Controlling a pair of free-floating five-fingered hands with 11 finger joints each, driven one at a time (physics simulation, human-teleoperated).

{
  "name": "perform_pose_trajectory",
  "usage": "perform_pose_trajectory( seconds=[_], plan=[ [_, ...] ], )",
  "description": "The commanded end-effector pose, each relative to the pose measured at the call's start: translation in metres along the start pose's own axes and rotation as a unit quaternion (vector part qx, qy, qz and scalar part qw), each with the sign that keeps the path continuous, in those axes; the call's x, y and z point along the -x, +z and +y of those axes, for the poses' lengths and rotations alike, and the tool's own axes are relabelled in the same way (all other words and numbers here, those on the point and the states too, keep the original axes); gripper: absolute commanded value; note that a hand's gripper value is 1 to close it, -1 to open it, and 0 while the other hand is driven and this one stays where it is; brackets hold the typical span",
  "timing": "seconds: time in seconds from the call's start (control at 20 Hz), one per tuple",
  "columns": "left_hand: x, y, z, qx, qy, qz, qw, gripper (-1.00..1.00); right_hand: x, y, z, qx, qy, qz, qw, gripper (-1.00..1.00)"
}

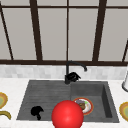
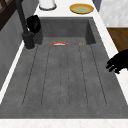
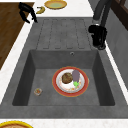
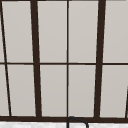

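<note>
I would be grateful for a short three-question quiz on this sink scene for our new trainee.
1. Multiple choice: where does the red-rimmed plate of food lie?
A. on the counter
B. in the sink basin
C. on the window sill
2. True or false: the left hand holds the plate.
3. Fill the gap: the right hand is close to the base of the ____.

Key
1. B.
2. False. It is at the front edge of the drainboard, apart from the plate.
3. faucet.
</note>
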Motion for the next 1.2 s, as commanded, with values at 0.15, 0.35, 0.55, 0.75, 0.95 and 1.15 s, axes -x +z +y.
perform_pose_trajectory(
  seconds=[0.15, 0.35, 0.55, 0.75, 0.95, 1.15],
  plan=[
    [0.0, 0.0, 0.0, 0.0, 0.0, 0.0, 1.0, 0.0, -0.014, 0.029, -0.006, 0.003, -0.002, -0.004, 1.0, 1.0],
    [0.0, 0.0, 0.0, 0.0, 0.0, 0.0, 1.0, 0.0, -0.015, 0.029, -0.006, 0.006, -0.009, 0.006, 0.9999, 1.0],
    [0.0, 0.0, 0.0, 0.0, 0.0, 0.0, 1.0, 0.0, -0.016, 0.029, -0.006, 0.009, -0.014, 0.016, 0.9997, 1.0],
    [0.0, 0.0, 0.0, 0.0, 0.0, 0.0, 1.0, 0.0, -0.014, 0.027, -0.007, 0.008, -0.02, 0.023, 0.9995, 1.0],
    [0.0, 0.0, 0.0, 0.0, 0.0, 0.0, 1.0, 0.0, 0.003, 0.006, -0.002, 0.011, -0.031, 0.056, 0.9979, 1.0],
    [0.0, 0.0, 0.0, 0.0, 0.0, 0.0, 1.0, 0.0, 0.01, -0.016, -0.018, -0.03, -0.032, 0.04, 0.9982, -1.0]
  ],
)
